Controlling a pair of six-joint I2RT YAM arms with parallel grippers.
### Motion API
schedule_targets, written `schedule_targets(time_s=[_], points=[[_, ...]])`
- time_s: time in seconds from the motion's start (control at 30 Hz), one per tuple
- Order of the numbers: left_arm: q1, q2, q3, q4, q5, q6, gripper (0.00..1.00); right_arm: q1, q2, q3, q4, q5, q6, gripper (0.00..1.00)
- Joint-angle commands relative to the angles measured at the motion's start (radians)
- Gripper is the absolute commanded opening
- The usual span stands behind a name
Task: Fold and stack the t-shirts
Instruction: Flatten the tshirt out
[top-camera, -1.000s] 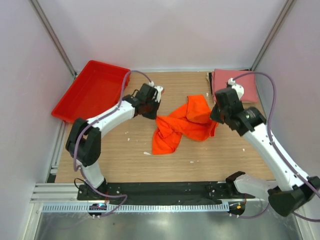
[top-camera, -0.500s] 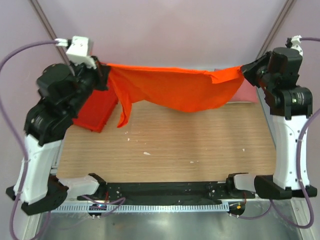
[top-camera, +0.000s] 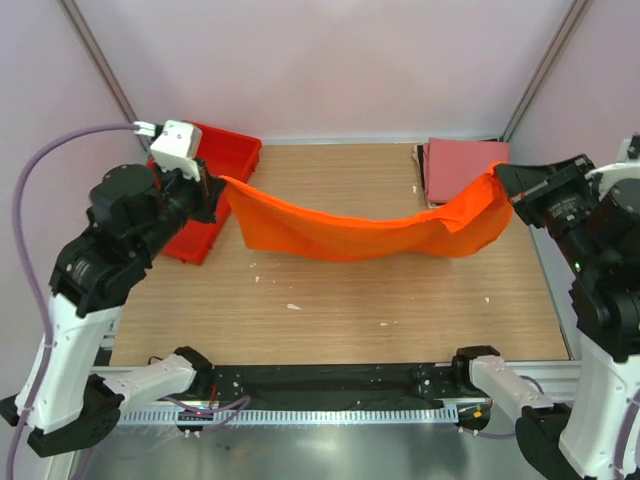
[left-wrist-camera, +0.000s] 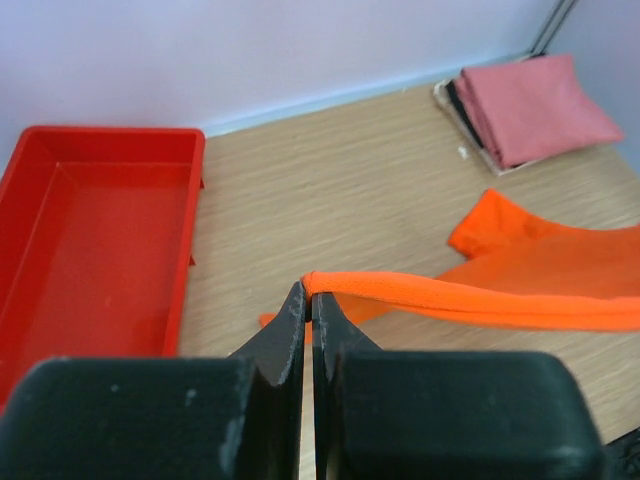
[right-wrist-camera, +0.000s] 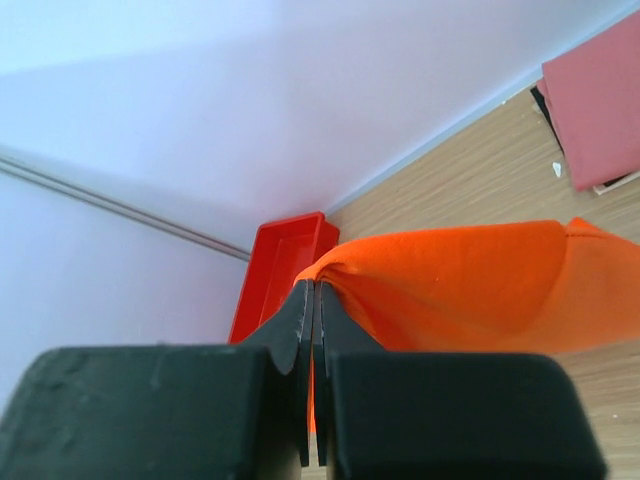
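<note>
The orange t-shirt (top-camera: 350, 228) hangs stretched in the air between my two grippers, sagging in the middle above the table. My left gripper (top-camera: 214, 188) is shut on its left edge; in the left wrist view the jaws (left-wrist-camera: 309, 290) pinch a rolled orange hem (left-wrist-camera: 470, 300). My right gripper (top-camera: 503, 176) is shut on its right edge; in the right wrist view the closed jaws (right-wrist-camera: 313, 285) grip the cloth (right-wrist-camera: 460, 290). The pink t-shirt (top-camera: 462, 165) lies folded at the back right corner and also shows in the left wrist view (left-wrist-camera: 535, 95).
A red plastic tray (top-camera: 215, 160) stands at the back left, partly behind the left arm; it also shows in the left wrist view (left-wrist-camera: 90, 230) and the right wrist view (right-wrist-camera: 280, 270). A wooden tabletop (top-camera: 340, 300) lies below the shirt, with side walls left and right.
Both arms lifted the orange shirt from a crumpled heap on the table and spread it wide. Since half a second ago it has come lower and nearer, with more sag.
</note>
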Motion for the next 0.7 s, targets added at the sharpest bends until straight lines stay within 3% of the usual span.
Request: schedule_targets(time_s=[0.0,0.17,0.27,0.4,0.53,0.67], points=[[0.002,0.059,-0.044,0.099,-0.063,0.047,0.0,-0.002,0.122,-0.095,0.127,-0.044,0.023,0.01],[0.084,0.252,0.008,0.225,-0.124,0.096,0.0,-0.003,0.278,-0.135,0.396,-0.038,0.008,0.01],[0.158,0.376,0.109,0.29,-0.167,0.121,0.0,-0.003,0.415,-0.045,0.477,-0.003,-0.02,0.01],[0.209,0.494,0.311,0.297,-0.212,0.191,0.0,-0.014,0.568,0.246,0.473,-0.022,-0.028,0.01],[0.209,0.49,0.439,0.289,-0.137,0.224,0.0,-0.016,0.639,0.475,0.414,-0.045,-0.043,0.01],[0.211,0.346,0.286,0.34,-0.005,0.196,0.0,-0.016,0.506,0.388,0.396,-0.052,-0.045,0.01]])
